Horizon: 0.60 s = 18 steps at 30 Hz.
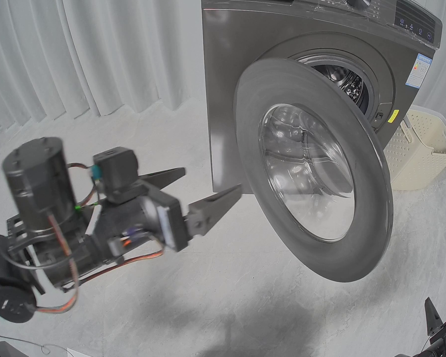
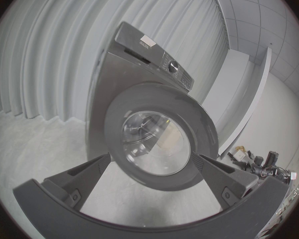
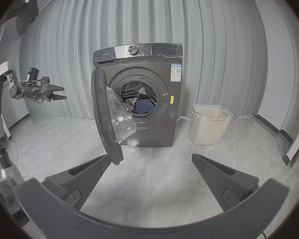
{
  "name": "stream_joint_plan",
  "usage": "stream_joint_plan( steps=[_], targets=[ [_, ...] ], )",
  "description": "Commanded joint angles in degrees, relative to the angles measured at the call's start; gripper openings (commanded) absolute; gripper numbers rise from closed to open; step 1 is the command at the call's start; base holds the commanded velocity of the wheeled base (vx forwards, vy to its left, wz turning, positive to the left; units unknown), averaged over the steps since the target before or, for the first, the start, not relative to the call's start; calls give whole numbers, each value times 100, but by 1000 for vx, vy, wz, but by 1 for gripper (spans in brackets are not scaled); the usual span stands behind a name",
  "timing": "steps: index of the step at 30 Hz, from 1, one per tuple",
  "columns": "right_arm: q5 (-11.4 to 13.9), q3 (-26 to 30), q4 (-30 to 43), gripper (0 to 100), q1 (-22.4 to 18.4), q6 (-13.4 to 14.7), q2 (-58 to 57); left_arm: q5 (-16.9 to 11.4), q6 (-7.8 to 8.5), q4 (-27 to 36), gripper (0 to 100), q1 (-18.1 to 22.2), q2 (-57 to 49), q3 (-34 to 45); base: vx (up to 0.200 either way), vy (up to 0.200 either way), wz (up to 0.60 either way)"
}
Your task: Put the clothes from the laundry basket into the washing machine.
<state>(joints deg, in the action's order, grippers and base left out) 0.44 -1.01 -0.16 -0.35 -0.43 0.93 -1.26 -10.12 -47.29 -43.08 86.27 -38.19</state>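
Note:
The grey washing machine (image 1: 223, 75) stands with its round door (image 1: 312, 169) swung wide open. Inside the drum lies a dark blue cloth (image 3: 144, 106) beside something pale. To the right of the machine a cream laundry basket (image 1: 421, 149) sits on the floor, and no clothes show above its rim (image 3: 209, 108). My left gripper (image 1: 212, 179) hangs open and empty just left of the door's outer edge, facing the door (image 2: 161, 136). Low at the right, well back from the machine (image 3: 169, 117), my right gripper (image 3: 151, 156) is open and empty.
Pale curtains (image 1: 84, 50) hang behind and left of the machine. Bare grey floor (image 1: 223, 283) stretches in front of it. My own right arm shows at the right, in front of a white wall.

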Motion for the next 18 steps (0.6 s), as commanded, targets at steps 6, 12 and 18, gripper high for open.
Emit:
stream_joint_plan(
  steps=[6,12,18],
  targets=[
    [0,101,-2,100,0,-1,-31,29,801,2145,100,2199,-5973,3116,0,0,0],
    [0,101,-2,100,0,-1,-31,-226,889,3366,100,3034,-7054,3257,0,0,0],
    [0,101,-2,100,-9,-1,-31,-349,1144,4157,100,3280,-8074,3819,0,0,0]
  ],
)
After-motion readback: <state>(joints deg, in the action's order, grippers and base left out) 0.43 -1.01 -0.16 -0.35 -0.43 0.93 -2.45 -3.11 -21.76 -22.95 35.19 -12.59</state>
